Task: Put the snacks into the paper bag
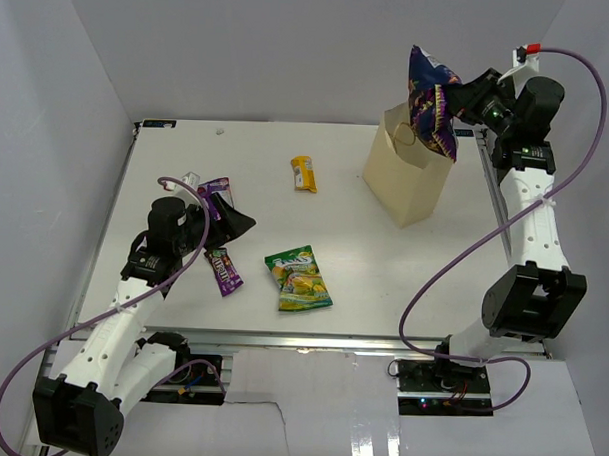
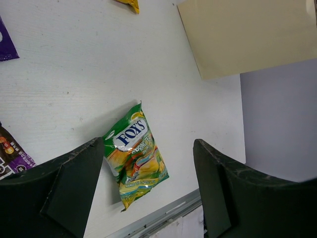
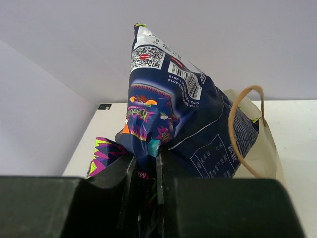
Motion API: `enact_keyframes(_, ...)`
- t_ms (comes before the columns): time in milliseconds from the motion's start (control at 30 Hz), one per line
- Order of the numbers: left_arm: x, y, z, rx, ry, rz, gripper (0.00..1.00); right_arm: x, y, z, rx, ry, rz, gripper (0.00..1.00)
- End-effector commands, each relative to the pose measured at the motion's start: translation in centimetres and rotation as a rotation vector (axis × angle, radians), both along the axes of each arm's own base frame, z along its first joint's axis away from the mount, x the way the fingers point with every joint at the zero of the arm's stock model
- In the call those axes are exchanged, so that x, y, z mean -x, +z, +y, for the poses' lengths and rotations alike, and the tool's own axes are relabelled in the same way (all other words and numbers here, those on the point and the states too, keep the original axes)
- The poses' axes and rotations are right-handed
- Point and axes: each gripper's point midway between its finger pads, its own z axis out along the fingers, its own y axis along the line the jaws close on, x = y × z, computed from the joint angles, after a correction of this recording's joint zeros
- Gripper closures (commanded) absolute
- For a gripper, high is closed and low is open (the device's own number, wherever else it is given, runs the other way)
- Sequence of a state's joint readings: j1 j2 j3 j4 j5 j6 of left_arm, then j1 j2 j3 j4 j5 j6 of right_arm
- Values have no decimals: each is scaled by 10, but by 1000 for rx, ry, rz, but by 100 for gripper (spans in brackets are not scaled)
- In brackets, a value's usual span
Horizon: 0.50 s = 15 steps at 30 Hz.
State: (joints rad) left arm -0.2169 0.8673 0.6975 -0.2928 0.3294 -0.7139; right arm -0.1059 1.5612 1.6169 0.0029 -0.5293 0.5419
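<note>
Snacks first: the dark blue chip bag [image 1: 432, 104] is up in the air, pinched at one edge by the right gripper [image 3: 146, 163], whose jaws are clamped tight on the foil. It hangs right over the open mouth of the tan paper bag [image 1: 406, 187], which stands upright at the far right of the table [image 1: 383, 281], one thin brown loop handle [image 3: 237, 129] curving beside the chip bag. We cannot see inside the paper bag from any view. On the chip bag we make out a QR code and a barcode; the small print is too fine to read. Down on the table lie a green-yellow pack [image 2: 134, 156] marked "FOX'S", a purple candy pack [image 1: 224, 271] just left of it, another purple pack [image 1: 214, 197] by the left gripper [image 1: 240, 223], and a small yellow-orange bar [image 1: 304, 174] farther back. The left gripper hovers with fingers spread wide, nothing between them.
</note>
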Motion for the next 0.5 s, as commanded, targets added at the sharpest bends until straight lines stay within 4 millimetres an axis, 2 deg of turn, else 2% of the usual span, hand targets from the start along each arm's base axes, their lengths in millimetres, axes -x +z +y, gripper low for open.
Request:
enact_keyframes(0, 4, 5, 1, 0, -11, -29, 18, 23, 81, 9, -71, 79, -265, 92)
enact_keyframes(167, 5, 7, 1, 2, -9, -32, 17, 11, 74, -2, -119, 57, -233, 92)
enact_keyframes(467, 3, 6, 0, 3, -13, -26, 18, -2, 34, -11, -77, 15, -167, 92)
